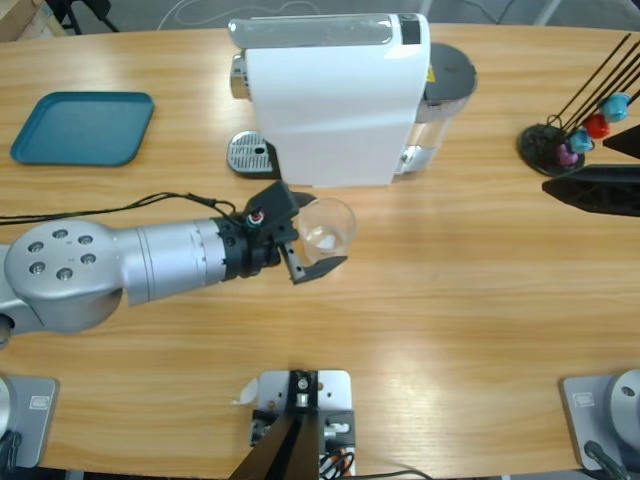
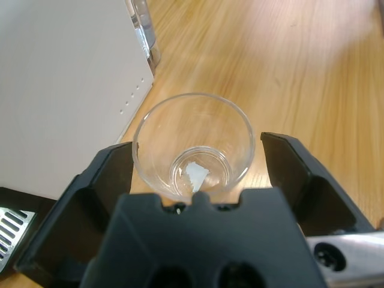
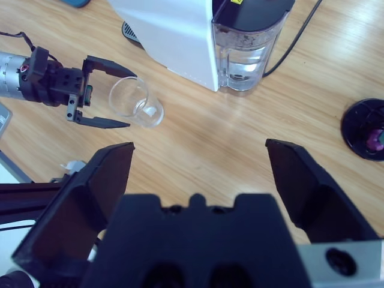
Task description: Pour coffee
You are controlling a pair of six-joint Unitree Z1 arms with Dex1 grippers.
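A clear glass (image 1: pixel 328 228) stands upright on the wooden table (image 1: pixel 450 300), just in front of the white coffee machine (image 1: pixel 335 100). It holds no liquid, and no coffee shows in any view. My left gripper (image 1: pixel 318 230) comes in from the left and is open, one jaw on each side of the glass (image 2: pixel 192 144) with a thin gap on both sides. The right wrist view shows the same glass (image 3: pixel 133 101) between the left gripper's (image 3: pixel 123 96) jaws. My right gripper (image 3: pixel 201 150) hangs high over the table, wide open and empty.
The machine's metal drip tray (image 1: pixel 250 152) sits left of the glass, and its water tank (image 1: pixel 445 90) is on the right side. A teal tray (image 1: pixel 85 125) lies at far left. A black capsule stand (image 1: pixel 575 140) with coloured capsules is at far right. A black cable (image 1: pixel 120 208) runs along the left arm.
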